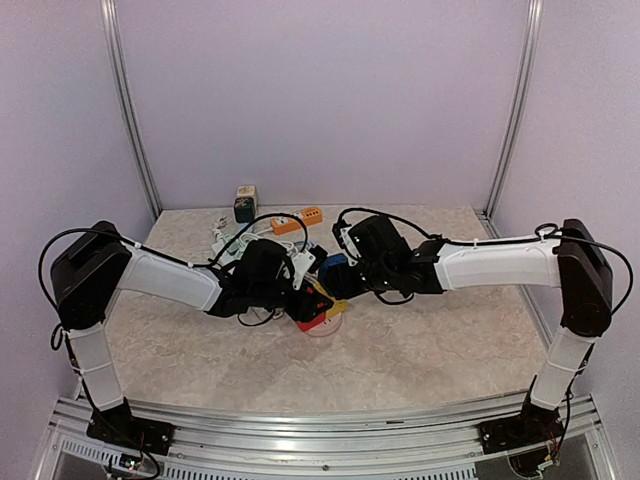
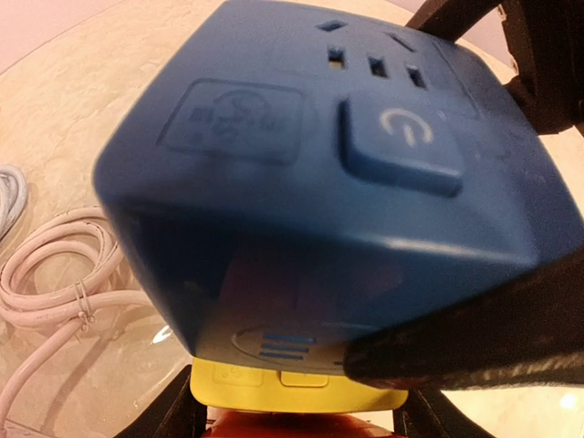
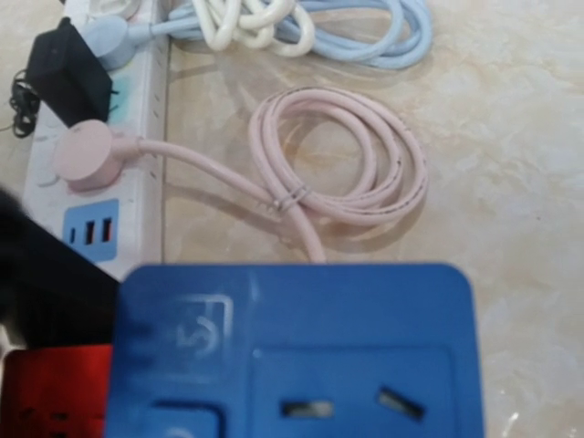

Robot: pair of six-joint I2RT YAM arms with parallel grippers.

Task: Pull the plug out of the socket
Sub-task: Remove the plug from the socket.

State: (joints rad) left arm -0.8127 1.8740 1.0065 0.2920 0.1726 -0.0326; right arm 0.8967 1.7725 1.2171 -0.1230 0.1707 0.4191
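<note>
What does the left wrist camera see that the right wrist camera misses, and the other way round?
Only the left wrist: low down, a yellow block. Only the right wrist: a white power strip carrying a pink plug and a black adapter. Both: the blue socket cube, the coiled pink cable and the marbled table.

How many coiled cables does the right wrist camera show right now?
3: a pink coil mid-frame, a pale blue coil along the top edge, a white coil left of it, overlapping. Others may lie beyond the frame.
</note>
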